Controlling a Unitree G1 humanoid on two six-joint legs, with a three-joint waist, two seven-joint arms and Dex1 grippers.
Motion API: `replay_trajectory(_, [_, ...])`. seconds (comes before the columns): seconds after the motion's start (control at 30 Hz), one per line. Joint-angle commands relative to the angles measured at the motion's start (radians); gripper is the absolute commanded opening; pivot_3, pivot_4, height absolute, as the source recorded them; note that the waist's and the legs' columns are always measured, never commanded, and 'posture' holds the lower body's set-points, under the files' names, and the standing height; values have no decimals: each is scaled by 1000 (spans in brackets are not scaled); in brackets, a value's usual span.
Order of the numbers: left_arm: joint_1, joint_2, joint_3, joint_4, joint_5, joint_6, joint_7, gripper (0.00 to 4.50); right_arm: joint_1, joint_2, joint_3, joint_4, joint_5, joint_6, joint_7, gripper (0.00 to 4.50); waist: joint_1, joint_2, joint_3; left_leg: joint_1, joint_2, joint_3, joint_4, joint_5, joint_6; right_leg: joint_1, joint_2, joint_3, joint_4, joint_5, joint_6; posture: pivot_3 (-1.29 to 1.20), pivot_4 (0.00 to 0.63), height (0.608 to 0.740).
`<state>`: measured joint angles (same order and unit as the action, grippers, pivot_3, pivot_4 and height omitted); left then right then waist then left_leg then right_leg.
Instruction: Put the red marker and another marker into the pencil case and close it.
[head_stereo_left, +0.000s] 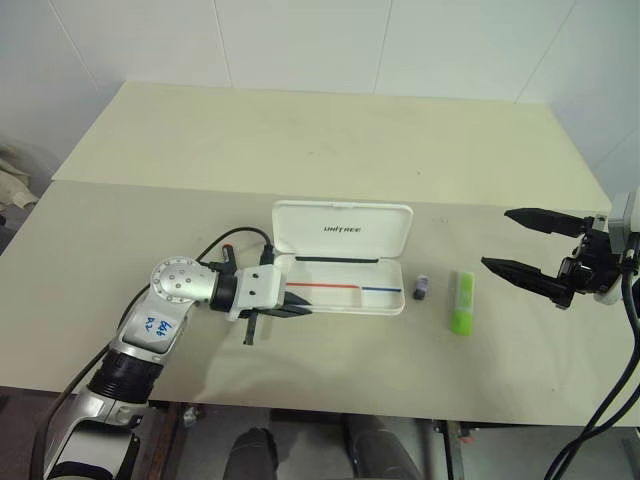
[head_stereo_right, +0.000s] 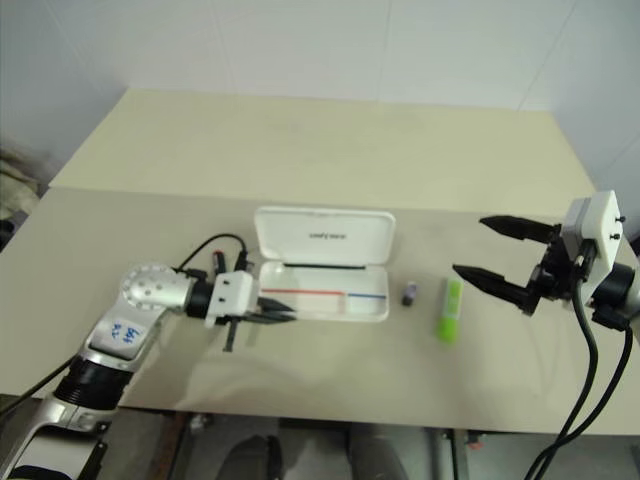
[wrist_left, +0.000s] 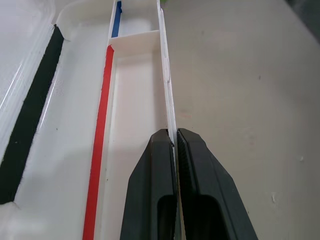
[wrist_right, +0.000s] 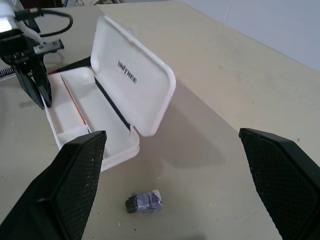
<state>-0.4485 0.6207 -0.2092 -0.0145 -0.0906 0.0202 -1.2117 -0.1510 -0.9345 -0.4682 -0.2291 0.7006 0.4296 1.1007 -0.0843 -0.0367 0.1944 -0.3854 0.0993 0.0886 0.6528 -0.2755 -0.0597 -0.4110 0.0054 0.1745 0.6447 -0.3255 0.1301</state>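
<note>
Left wrist view: left gripper (wrist_left: 175, 142) pinches the case (head_stereo_left: 392, 303) wall; pulling could drag it. Right gripper (head_stereo_left: 520, 243) gapes, empty.

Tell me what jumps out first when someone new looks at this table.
The open white pencil case sits mid-table, lid up, red and blue stripes inside. The left claw is shut on the case's near wall at its left end. To the case's right lie a small dark object and a lime-green highlighter, with the right claw open beyond them.
</note>
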Motion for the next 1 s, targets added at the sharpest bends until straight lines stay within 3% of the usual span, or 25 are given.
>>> replay_trajectory(0.03, [9, 21, -2, 4, 9, -59, 3, 30, -9, -22, -32, -15, -1, -15, 4, 4500, 0, 0, 0, 0, 0, 0, 0, 0, 0, 0, 0, 0, 0, 0, 0, 0, 150, 740])
replay_trajectory(0.53, [-27, -8, -31, 122, 46, -154, 36, 30, 9, -21, -44, -29, -10, -10, -9, 4500, 3, 0, 0, 0, 0, 0, 0, 0, 0, 0, 0, 0, 0, 0, 0, 0, 150, 740])
replay_trajectory(0.67, [-30, -16, -33, 118, 43, -155, 34, 1116, 9, -20, -44, -27, -16, -12, -8, 4500, 2, 0, 0, 0, -1, 0, 2, 0, 1, 1, -1, 1, 0, 1, 0, 0, 150, 740])
replay_trajectory(1.0, [20, -15, -30, -8, 15, -72, 57, 4446, 4, -16, -38, -18, -25, -20, 1, 4500, 1, 0, 0, 0, 0, 0, -1, 0, 1, 0, 0, 1, 0, 0, 0, 0, 150, 740])
